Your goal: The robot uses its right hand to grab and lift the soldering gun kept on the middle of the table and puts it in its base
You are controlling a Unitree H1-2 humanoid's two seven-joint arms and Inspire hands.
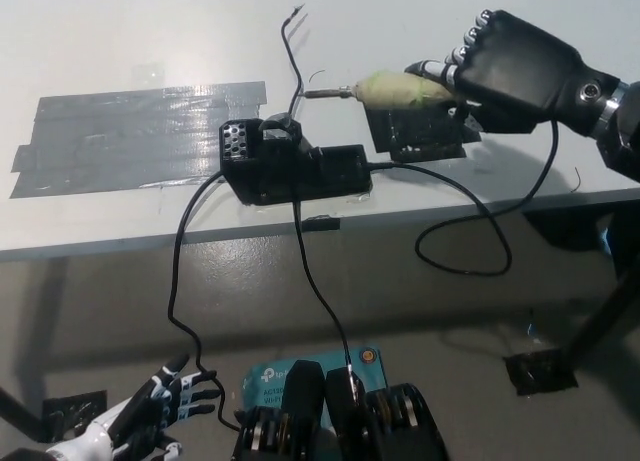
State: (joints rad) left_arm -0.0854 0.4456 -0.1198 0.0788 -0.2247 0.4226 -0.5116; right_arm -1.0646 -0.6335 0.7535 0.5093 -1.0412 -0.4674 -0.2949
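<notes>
Within right hand (515,71): soldering gun (390,90).

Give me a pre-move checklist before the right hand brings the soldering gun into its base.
1. Grip: right hand is shut on the soldering gun: ok.
2. Tip points toward the base: ok.
3. Tip already inside the base's holder: not ok, it is short of it.
4. Black cable free of snags: cannot tell.
5. Left hand low, away from the table: ok.
</notes>
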